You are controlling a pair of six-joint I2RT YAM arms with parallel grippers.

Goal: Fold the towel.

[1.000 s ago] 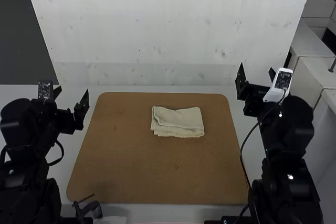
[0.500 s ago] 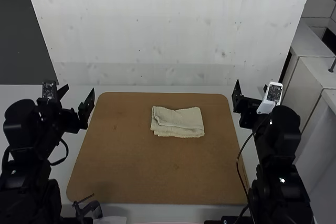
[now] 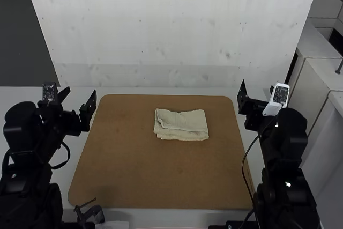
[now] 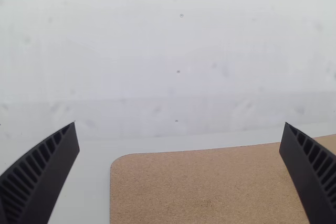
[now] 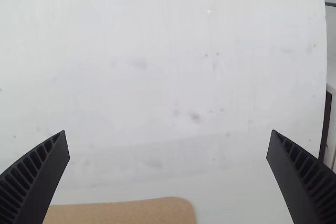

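Observation:
The cream towel (image 3: 182,124) lies folded into a small, roughly rectangular bundle on the brown board, right of its middle and toward the back, with layered edges at its near side. My left gripper (image 3: 80,100) is held at the board's left edge, away from the towel. Across the board, my right gripper (image 3: 258,94) is at the right edge, also apart from the cloth. In the left wrist view the left gripper (image 4: 179,129) has its black fingers wide open and empty. The right gripper (image 5: 168,136) is likewise open with nothing between its fingers in the right wrist view.
The brown board (image 3: 161,181) covers most of the white table (image 3: 244,132). A pale upright panel (image 3: 177,30) stands behind the table. A small dark clamp-like object (image 3: 90,214) sits at the front left, and a black cable (image 3: 244,167) hangs beside the right arm.
Over the last second, the left gripper moved slightly right, and the right arm shifted left and its gripper lowered a little. The towel stayed in place.

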